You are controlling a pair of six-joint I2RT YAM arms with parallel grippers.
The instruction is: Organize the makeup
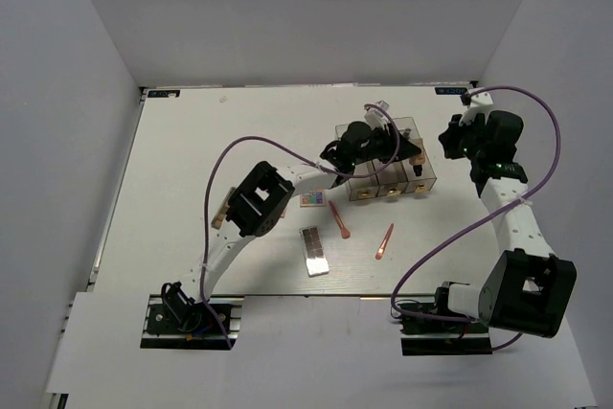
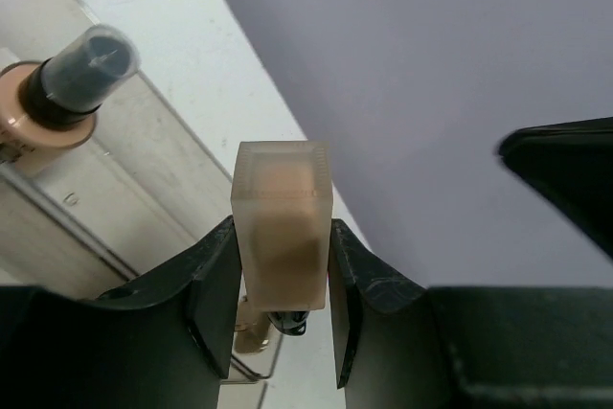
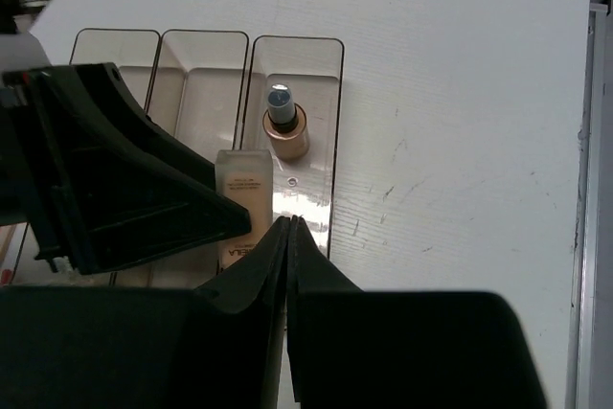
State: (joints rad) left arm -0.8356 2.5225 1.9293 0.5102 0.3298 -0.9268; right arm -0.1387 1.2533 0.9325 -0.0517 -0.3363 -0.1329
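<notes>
Top external sits high, above and behind the arm bases, and looks down and forward over the whole desk [image 1: 192, 160] from far off, with the clear box [image 1: 424, 177] small at mid-frame. Left wrist is very near, sighting out along the left claw [image 2: 283, 237] and the tan tube [image 2: 283, 179] pinched in it, with a desk strip and wall beyond. Right wrist looks steeply down past the right claw [image 3: 287, 227] onto the box; it shares the tube and the capped tan bottle [image 2: 57, 102] with the left wrist view, and the box with the top view.
</notes>
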